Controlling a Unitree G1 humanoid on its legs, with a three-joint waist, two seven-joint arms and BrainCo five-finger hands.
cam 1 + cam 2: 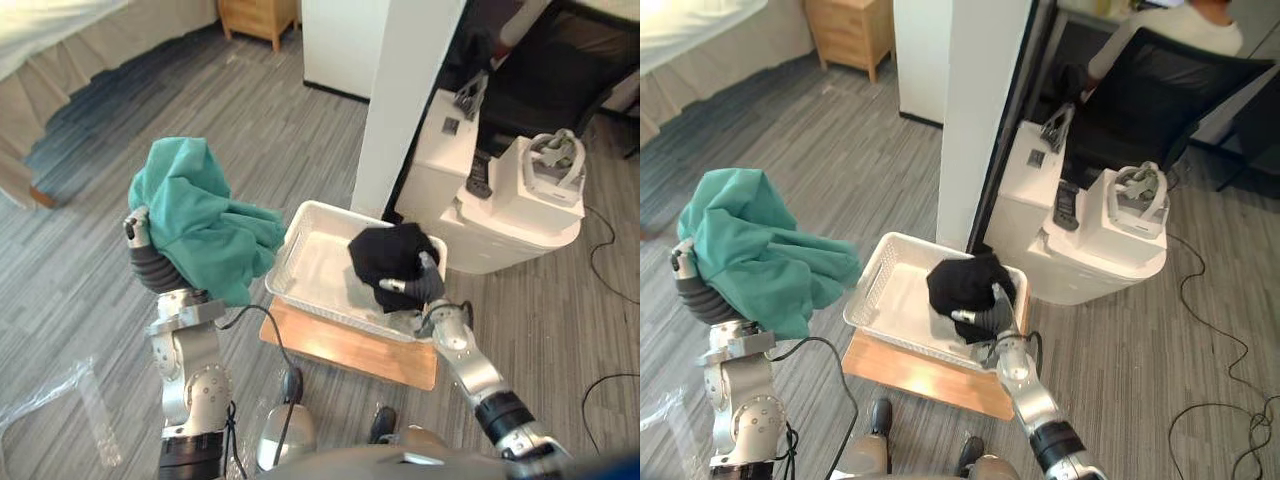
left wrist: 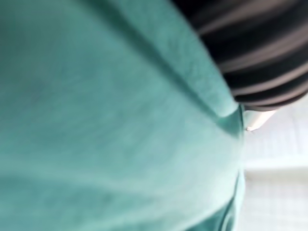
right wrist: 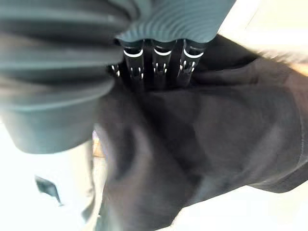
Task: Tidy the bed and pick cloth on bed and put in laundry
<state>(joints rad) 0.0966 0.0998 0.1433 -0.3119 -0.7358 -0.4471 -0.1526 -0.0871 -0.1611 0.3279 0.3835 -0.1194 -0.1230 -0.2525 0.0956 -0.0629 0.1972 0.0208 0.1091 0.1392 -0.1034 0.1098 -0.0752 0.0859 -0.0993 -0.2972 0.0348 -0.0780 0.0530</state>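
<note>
Under right hand (image 1: 418,286): white plastic basket (image 1: 300,238) | wrist view: fingers (image 3: 162,65) spread open at black cloth (image 3: 216,130) | left hand (image 1: 137,230) buried in teal cloth (image 1: 195,215), grip unclear.

Two cloths in all: one teal cloth (image 1: 195,215) and one black cloth (image 1: 385,255). Also counted: one white basket (image 1: 320,265), one wooden board (image 1: 350,350), one wooden nightstand (image 1: 258,18), one bed (image 1: 100,50), one office chair (image 1: 1160,90) and one person (image 1: 1200,25) seated in it.

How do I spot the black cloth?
Find the tall white pillar; at its foot a white basket sits on a wooden board. The black cloth is bunched over the basket under the right hand, unlike the teal cloth hanging outside the basket.
</note>
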